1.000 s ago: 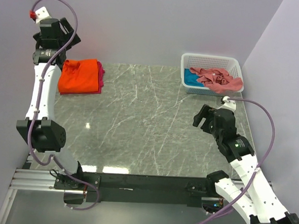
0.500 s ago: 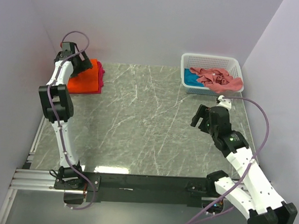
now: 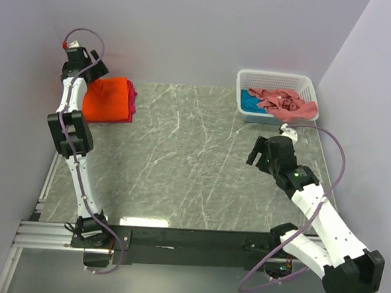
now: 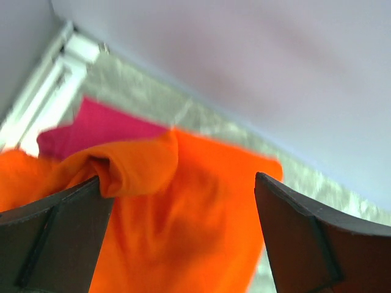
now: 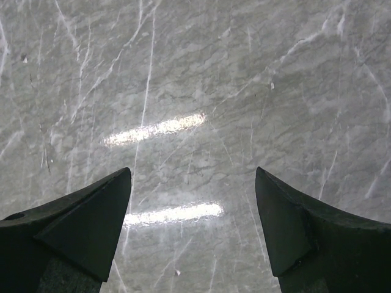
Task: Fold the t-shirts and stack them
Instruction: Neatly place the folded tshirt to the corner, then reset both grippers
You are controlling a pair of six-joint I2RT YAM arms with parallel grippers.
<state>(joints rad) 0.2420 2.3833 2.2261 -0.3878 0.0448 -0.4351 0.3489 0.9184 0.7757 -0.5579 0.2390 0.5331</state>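
orange t-shirt [image 3: 105,100], soft creased cloth, glossy veined marble table [image 3: 181,159]

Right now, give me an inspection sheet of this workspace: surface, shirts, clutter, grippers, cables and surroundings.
Surface: grey marble-look table, glare patches near the front edge.
Job's things: orange t-shirt folded on top of magenta t-shirt, far left; salmon-pink t-shirt crumpled over teal t-shirt in the white basket, far right.
Clutter: nothing seen.
Grippers: left gripper open above the orange t-shirt, holding nothing; right gripper open over the table, empty.
Cables: purple cables loop off both arms.
Surroundings: plain walls on three sides.
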